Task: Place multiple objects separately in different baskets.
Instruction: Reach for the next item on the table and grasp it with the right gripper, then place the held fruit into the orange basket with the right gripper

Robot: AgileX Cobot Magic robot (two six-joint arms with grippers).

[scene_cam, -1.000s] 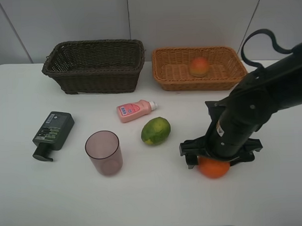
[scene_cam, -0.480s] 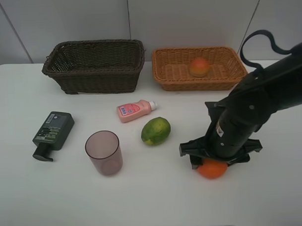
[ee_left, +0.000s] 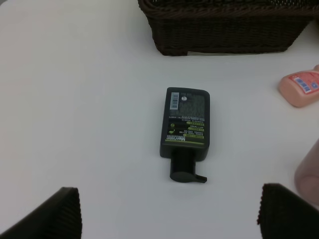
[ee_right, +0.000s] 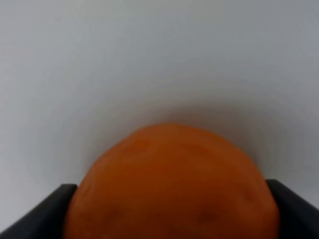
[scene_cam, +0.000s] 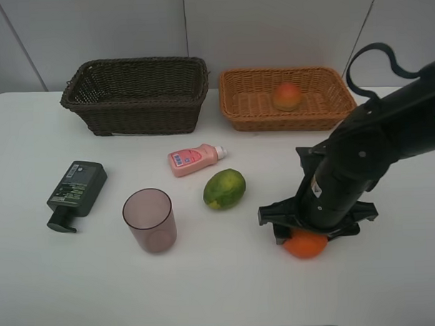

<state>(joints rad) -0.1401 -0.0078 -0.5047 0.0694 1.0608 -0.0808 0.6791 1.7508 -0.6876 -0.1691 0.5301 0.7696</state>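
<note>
Closed at the same height, right claw (ee_right: 172,211) pinches the smooth round orange (scene_cam: 305,246).

- Right arm (scene_cam: 377,139): black and jointed; enters from the right of the high view and bends steeply downward at the wrist.
- Right gripper (scene_cam: 304,235): pointing down; dark fingers (ee_right: 37,211) sit tight against both sides of the round orange fruit (ee_right: 169,184), jaws clamped on it.
- Left gripper (ee_left: 169,216): dark ribbed fingertips (ee_left: 52,211) spread wide apart; unit held raised, tilted down and forward.
</note>
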